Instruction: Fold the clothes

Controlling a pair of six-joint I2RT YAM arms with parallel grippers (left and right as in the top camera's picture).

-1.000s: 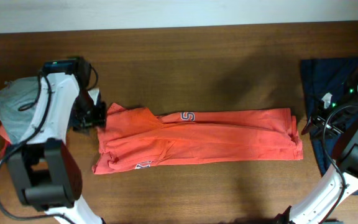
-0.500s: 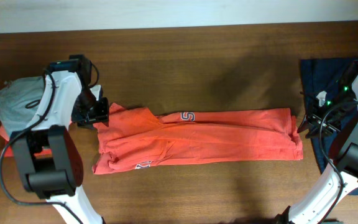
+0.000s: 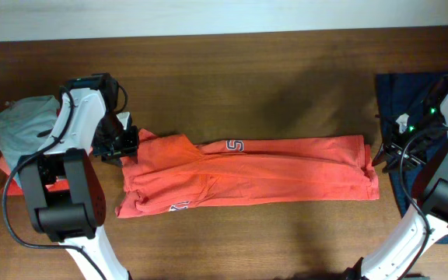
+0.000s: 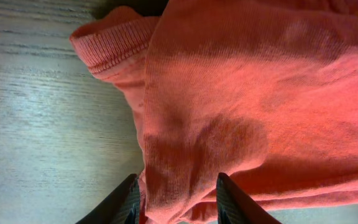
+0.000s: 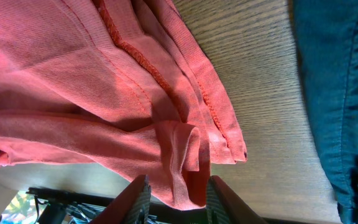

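The orange-red T-shirt point(image 3: 271, 175) lies as a long folded strip across the middle of the table, with grey-white lettering point(image 3: 234, 145) on its upper edge. My left gripper point(image 3: 127, 145) is at the strip's upper left corner. In the left wrist view its jaws point(image 4: 180, 199) stand apart, and flat orange cloth point(image 4: 241, 93) lies between them, unpinched. My right gripper point(image 3: 381, 159) is at the strip's right end. The right wrist view shows it point(image 5: 176, 199) part open at a bunched fold of the shirt point(image 5: 73, 81).
A grey garment point(image 3: 22, 124) lies heaped over a salmon one point(image 3: 5, 167) at the table's left edge, just behind the left arm. A navy garment point(image 3: 411, 101) lies at the right edge, beside the shirt's hem point(image 5: 340, 93). Bare wood surrounds the strip.
My left gripper has slid a little to the right onto the shirt's corner, and its jaws have narrowed. The right arm shifted its pose early on, then held still.
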